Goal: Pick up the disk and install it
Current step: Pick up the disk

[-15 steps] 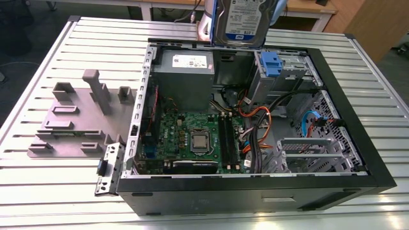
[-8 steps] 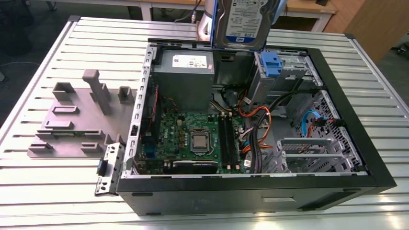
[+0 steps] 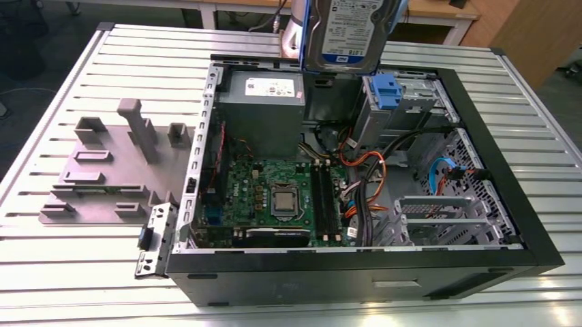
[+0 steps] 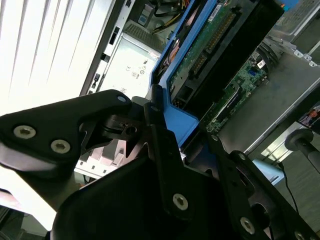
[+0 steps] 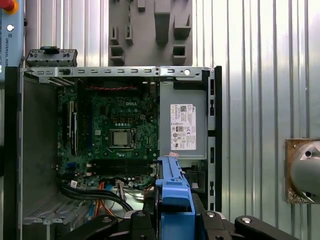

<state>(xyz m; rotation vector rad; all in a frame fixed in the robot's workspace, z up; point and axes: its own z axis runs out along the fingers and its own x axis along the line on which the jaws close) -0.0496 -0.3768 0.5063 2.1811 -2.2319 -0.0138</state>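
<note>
So: disk airborne, held by its plastic frame only

The disk (image 3: 344,33) hangs upright with its label facing the exterior camera. It sits above the rear edge of the open case (image 3: 509,225), to the right of the grey power supply (image 3: 264,102). It appears to touch nothing but the gripper (image 5: 175,212), which is clamped onto the blue carrier (image 4: 182,125) at one end. Both wrist views show the black fingers (image 4: 162,150) pressed on blue plastic, not on the metal body.

Risks, judged from here:
- The carrier is thin plastic. Under clamp load it could flex or pop off the drive, and the disk would tip or drop onto the motherboard (image 3: 272,191).
- The grip is at one end, so the free end may swing. Any tilt would likely jam it at the mouth of the drive bay (image 3: 418,102).
- Orange and black cables (image 3: 373,170) lie loose just beside the bay. They could snag the disk's lower edge or get pinched.
- The second wrist view shows bare circuit board and a connector on the drive's back face. A scrape on the sheet metal could damage them.
</note>
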